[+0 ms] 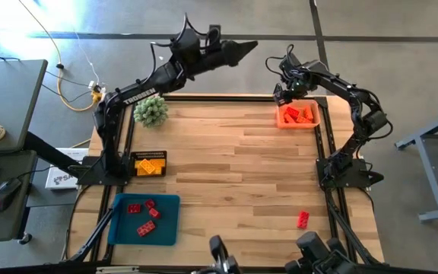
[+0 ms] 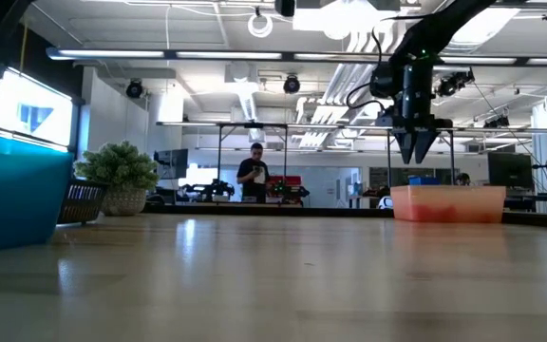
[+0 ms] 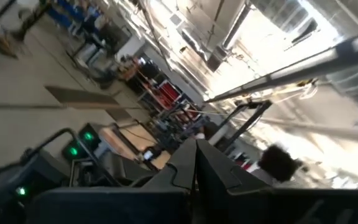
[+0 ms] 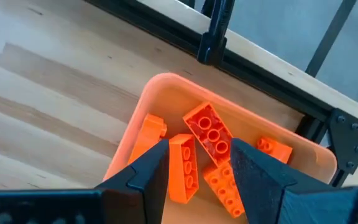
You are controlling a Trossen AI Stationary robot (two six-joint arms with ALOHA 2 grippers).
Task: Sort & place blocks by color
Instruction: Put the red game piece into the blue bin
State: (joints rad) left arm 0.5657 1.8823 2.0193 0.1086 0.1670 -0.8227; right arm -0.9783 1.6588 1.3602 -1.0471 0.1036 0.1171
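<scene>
Above the orange tray at the table's far right corner, the right gripper hangs parted and empty over orange blocks sorted there, while the left gripper, clenched on nothing, waits raised beyond the far edge.

I see the middle of the table bare, so I can pass freely there; the plant ball, black basket, blue tray and orange tray crowd the edges.
</scene>
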